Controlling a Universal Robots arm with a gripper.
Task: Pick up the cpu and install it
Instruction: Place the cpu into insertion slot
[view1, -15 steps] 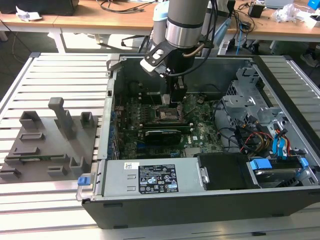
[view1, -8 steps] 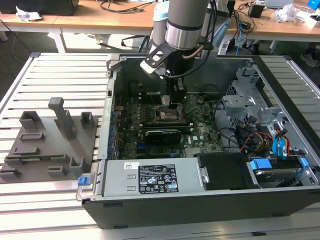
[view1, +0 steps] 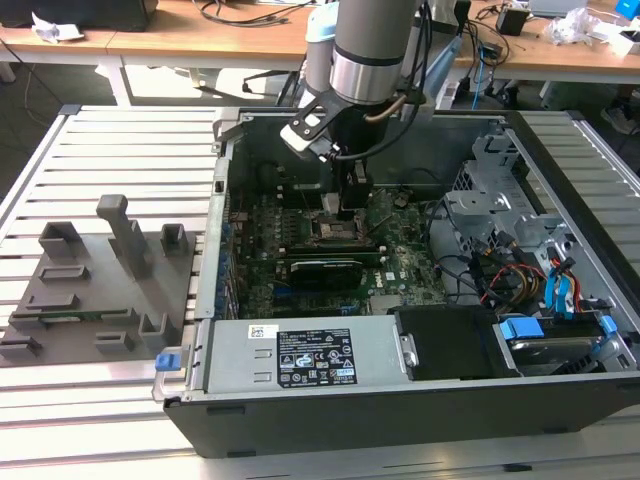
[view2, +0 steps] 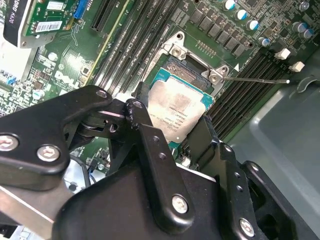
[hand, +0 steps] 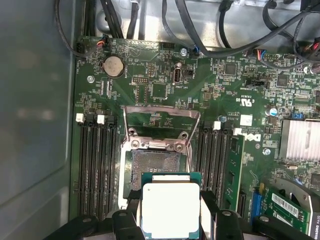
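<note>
The cpu (hand: 170, 212) is clamped flat by its edges between the jaws over the bare socket (hand: 154, 165), likely for level seating; the load plate (hand: 161, 120) is raised.

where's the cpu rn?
In both wrist views the silvery square cpu is gripped in the black hand, right by the open, empty motherboard socket.

Silver-grey cylindrical arm (view1: 372, 50), pale blue joint cap (view1: 320, 30), black cable (view1: 421, 50) alongside. Matte black end effector (view2: 172, 121): jointed plates, silver screws (view2: 49, 152) at pivots.
</note>
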